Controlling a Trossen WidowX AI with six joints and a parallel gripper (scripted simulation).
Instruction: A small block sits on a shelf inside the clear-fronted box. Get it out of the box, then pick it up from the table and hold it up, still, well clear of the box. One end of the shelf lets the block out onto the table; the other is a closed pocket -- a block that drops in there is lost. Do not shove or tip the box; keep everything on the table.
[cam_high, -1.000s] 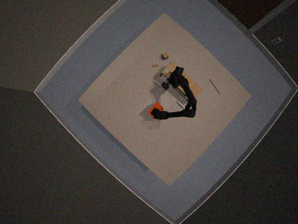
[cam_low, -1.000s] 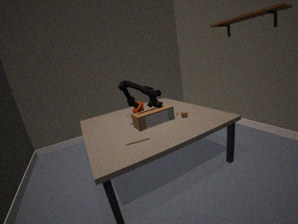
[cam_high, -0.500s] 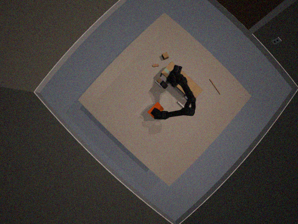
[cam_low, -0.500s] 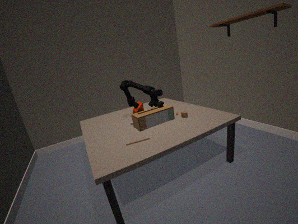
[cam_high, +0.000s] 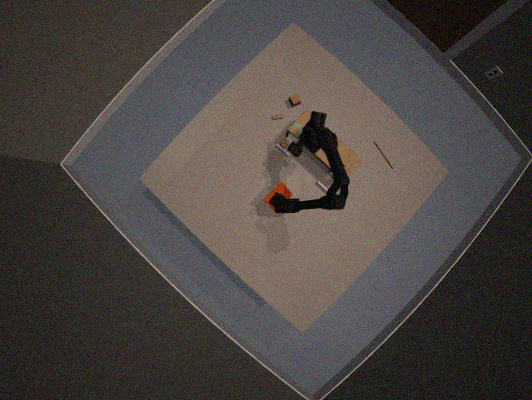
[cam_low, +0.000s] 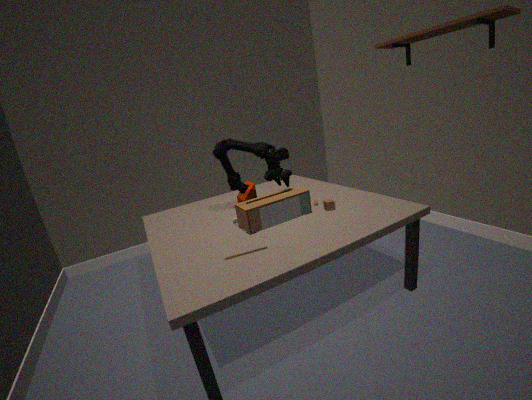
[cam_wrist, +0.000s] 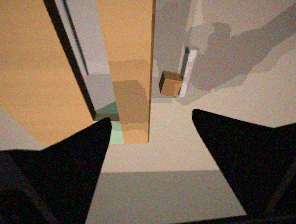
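Observation:
The wooden box (cam_high: 351, 159) (cam_low: 250, 219) (cam_wrist: 40, 75) with its clear front stands mid-table. My gripper (cam_high: 296, 148) (cam_low: 281, 179) (cam_wrist: 151, 118) is open and empty. It hangs well above the table behind one end of the box, pointing down. In the wrist view a small tan block (cam_wrist: 171, 83) (cam_high: 284, 143) lies on the table past my fingertips. It touches the end of a thin grey upright strip (cam_wrist: 188, 70) and lies outside the box. The box hides this block in the exterior view.
A second tan cube (cam_high: 295, 99) (cam_low: 328, 204) and a small flat piece (cam_high: 277, 117) (cam_low: 315, 202) lie on the table beyond the box's end. A thin stick (cam_high: 383, 154) (cam_low: 246, 253) lies in front of the box. The arm's orange base (cam_high: 278, 192) (cam_low: 247, 191) stands behind it.

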